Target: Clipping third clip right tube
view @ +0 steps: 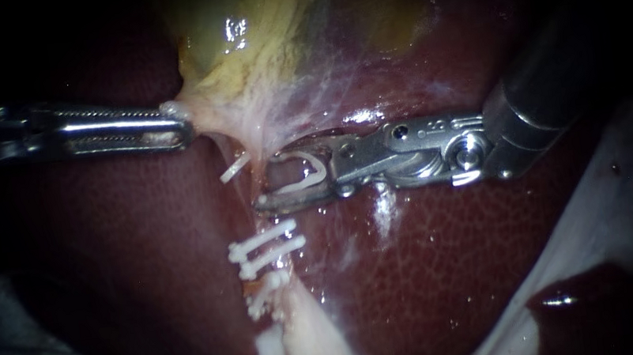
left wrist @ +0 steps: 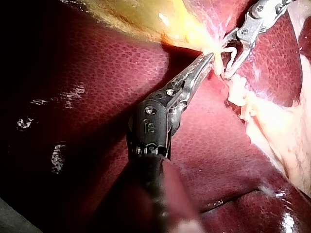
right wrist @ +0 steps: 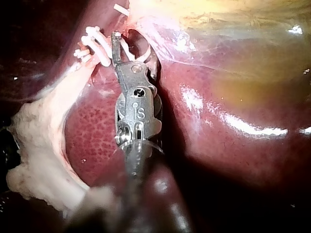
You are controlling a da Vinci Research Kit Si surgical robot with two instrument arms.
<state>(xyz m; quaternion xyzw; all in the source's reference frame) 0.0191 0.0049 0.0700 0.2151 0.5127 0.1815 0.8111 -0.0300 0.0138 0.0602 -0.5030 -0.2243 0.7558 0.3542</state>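
My left instrument (view: pixel 182 129) comes in level from the left, its jaws shut on the pale lower edge of the yellowish gallbladder (view: pixel 259 25). From there a thin whitish tube (view: pixel 256 151) runs down over the liver. My right instrument (view: pixel 269 181) comes in from the upper right. Its jaws stand wide apart with an open white clip (view: pixel 308 172) seated between them, tips at the tube. Below them three white clips (view: pixel 265 248) cross the tube, and one more clip (view: pixel 234 168) sits just left of the jaws. The right wrist view shows the same jaws (right wrist: pixel 132 46) beside the clips (right wrist: pixel 95 43).
Dark red liver (view: pixel 438 267) fills most of the field. A pale fatty strand (view: pixel 304 346) continues downward from the clipped part. A whitish sheet of tissue (view: pixel 614 207) lies at the lower right.
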